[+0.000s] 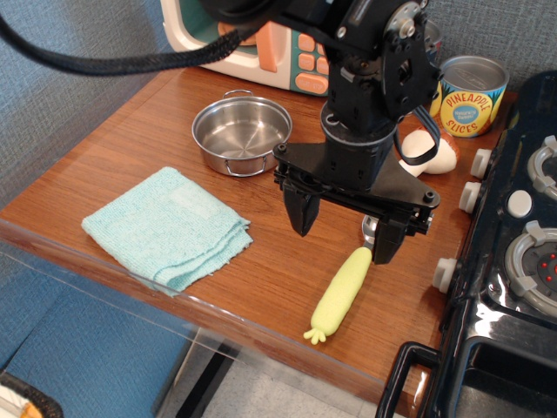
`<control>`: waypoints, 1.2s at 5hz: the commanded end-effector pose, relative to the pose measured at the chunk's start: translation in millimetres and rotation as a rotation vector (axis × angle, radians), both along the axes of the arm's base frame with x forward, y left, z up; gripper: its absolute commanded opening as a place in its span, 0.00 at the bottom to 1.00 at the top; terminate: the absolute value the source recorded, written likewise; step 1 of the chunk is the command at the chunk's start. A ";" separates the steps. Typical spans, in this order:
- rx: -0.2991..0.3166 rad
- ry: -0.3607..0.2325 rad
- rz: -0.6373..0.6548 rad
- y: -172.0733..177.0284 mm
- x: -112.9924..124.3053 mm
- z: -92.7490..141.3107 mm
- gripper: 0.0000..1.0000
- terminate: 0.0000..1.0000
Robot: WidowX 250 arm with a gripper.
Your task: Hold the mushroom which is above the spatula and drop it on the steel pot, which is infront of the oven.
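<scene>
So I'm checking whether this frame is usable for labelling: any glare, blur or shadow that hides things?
In observation.image the scene is evenly lit and mostly sharp; the steel pot shows bright reflections inside but stays readable; the table has a soft sheen; the open gripper and arm hide part of the mushroom and the spatula bowl; the clear panel in front blurs the floor.

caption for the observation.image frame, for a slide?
Open claw hovers over the spatula; mushroom behind the arm, steel pot empty.

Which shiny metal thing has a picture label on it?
The pineapple slices can by the stove. The steel pot near the oven is bare metal, wide and empty.
</scene>
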State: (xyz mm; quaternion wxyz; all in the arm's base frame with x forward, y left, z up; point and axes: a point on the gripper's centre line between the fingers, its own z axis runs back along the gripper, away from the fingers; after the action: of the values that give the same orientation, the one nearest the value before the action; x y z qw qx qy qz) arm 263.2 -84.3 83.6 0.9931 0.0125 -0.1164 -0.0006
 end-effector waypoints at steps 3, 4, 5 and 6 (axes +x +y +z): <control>-0.057 -0.032 0.060 6.0 88.0 6.5 1.00 0.00; -0.065 -0.069 0.063 8.3 135.3 3.4 1.00 0.00; -0.075 -0.037 0.063 9.8 168.4 -17.2 1.00 0.00; -0.069 0.008 0.039 4.5 167.5 -32.4 1.00 0.00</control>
State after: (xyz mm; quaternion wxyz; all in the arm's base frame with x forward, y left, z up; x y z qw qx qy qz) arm 425.0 -77.4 33.0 0.9958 -0.0151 -0.0868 0.0256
